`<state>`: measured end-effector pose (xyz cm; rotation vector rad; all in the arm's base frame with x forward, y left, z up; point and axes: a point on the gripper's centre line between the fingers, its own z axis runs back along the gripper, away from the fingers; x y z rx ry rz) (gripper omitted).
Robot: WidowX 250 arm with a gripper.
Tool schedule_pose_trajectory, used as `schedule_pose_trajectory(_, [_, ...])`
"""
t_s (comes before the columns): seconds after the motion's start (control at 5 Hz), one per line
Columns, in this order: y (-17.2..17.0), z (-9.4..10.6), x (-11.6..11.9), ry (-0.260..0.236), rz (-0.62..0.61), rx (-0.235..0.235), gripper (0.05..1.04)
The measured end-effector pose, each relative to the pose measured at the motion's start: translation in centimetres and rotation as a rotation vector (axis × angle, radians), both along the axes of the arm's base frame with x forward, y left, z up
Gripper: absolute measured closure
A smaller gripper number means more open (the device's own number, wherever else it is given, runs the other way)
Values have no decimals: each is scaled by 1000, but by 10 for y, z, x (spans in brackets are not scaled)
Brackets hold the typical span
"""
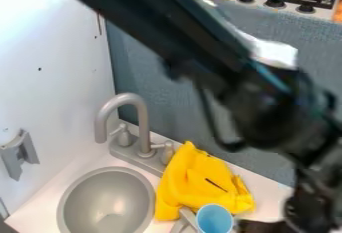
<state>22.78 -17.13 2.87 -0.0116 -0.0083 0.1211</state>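
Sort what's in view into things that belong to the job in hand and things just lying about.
Probably the job's, being nearest the arm's lower end:
blue cup
yellow cloth

Apparently just there:
sink
faucet
stove
grey wall bracket

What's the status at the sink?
End effector lower right, nearest blue cup. Yellow cloth bunched behind cup, beside round sink. Arm hides part of the scene.
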Motion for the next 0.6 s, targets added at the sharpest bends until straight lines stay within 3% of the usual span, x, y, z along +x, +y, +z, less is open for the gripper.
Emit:
schedule_pose_trajectory(0.2, [19, 0, 5, 56, -68, -11, 87])
schedule_pose_trajectory(0.6, [19, 0, 5, 60, -72, -12, 87])
